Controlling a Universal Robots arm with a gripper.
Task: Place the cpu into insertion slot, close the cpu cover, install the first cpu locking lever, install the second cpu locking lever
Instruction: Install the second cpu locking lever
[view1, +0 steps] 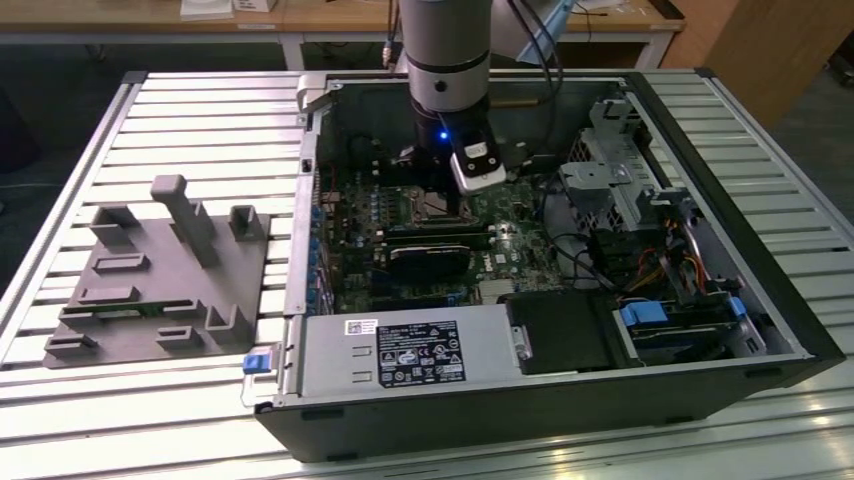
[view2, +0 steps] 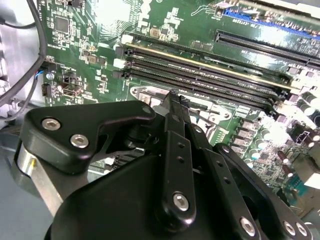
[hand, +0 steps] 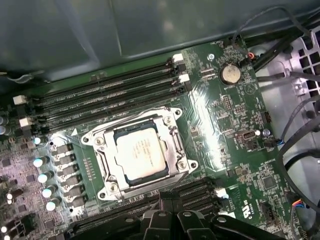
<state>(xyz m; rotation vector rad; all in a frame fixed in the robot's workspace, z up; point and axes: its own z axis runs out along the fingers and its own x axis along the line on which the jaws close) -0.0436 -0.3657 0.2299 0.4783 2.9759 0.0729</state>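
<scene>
cpu (hand: 141, 152) seated in slot, beside hand (hand: 167, 200)

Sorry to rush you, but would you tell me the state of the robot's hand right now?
Hand: fingers together, shut, holding nothing visible, poised beside the pale silvery square cpu already lying in its metal-rimmed insertion slot.

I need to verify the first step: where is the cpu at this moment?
In the first wrist view the cpu lies in the insertion slot on the green motherboard, framed by the cpu cover, beside the long black memory slots.
</scene>
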